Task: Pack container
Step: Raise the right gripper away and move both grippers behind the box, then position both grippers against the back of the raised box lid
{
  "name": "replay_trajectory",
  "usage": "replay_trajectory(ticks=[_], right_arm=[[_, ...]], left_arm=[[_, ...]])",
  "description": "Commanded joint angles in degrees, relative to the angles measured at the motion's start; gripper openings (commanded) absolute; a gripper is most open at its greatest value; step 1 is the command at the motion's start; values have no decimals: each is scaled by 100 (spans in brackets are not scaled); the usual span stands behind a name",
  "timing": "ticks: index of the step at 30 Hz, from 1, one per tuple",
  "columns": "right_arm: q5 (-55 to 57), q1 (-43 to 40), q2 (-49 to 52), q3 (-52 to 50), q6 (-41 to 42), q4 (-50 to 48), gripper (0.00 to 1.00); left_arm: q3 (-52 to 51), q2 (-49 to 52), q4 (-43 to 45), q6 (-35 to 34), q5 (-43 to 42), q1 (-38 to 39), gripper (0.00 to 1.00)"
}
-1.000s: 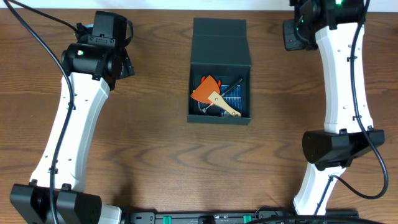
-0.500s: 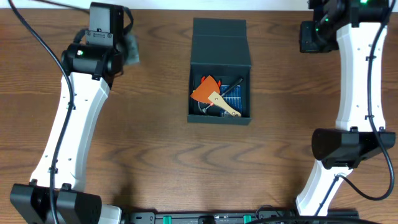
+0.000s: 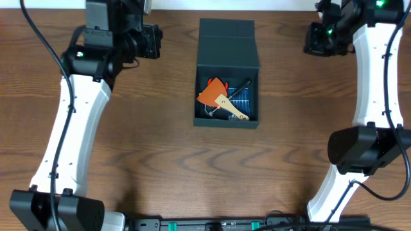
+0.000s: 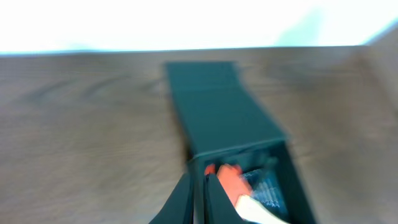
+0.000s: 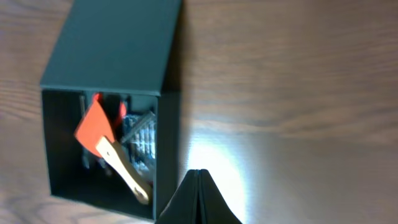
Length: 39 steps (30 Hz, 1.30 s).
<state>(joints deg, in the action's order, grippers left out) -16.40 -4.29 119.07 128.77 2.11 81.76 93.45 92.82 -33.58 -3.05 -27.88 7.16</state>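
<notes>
The container is a dark box at the table's middle, its flap lid lying open toward the back. Inside lie an orange scraper with a pale wooden handle and a blue bit case. My left gripper hangs shut and empty to the left of the lid. The blurred left wrist view shows its fingers together in front of the container. Right of the lid, my right gripper is also shut and empty. In the right wrist view, that gripper sits beside the container's wall.
Bare brown wood table surrounds the box. Both white arms rise from bases at the front corners, left and right. A black rail runs along the front edge.
The left gripper has shut and swung back and right, toward the open lid. The right arm has shifted a little to the right. The box and its contents have not moved.
</notes>
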Motion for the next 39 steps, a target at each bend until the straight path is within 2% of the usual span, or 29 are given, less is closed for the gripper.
replay_trajectory(ticks=[1, 10, 14, 18, 22, 27, 33, 39], right_arm=[[-1078, -162, -72, -699, -157, -470, 1], [-2079, -485, -72, -2402, -313, -1777, 1], [-2879, -667, -72, -3001, -345, -2380, 1], [-3209, -772, -68, -3438, -269, -2835, 1], [-3209, -763, -61, -3709, -164, -3145, 1], [-3486, -763, -52, -3919, 348, -3783, 1], [-3508, -763, 48, -3967, 1272, -4221, 1], [-3440, -752, 267, -3967, 1709, -4341, 1]], left_arm=[[-26, 249, 149, 398, -1709, -374, 6], [-26, 1604, 898, 350, -4662, -1281, 6], [-26, 2356, 1040, 321, -5486, -1419, 6], [-26, 2857, 1191, 321, -5958, -1438, 6], [-26, 3163, 1231, 323, -5995, -1432, 6], [-26, 3357, 1316, 295, -5860, -1373, 6], [-26, 3510, 1316, -31, -5003, -1102, 6], [-26, 3567, 1316, -334, -3989, -822, 6]])
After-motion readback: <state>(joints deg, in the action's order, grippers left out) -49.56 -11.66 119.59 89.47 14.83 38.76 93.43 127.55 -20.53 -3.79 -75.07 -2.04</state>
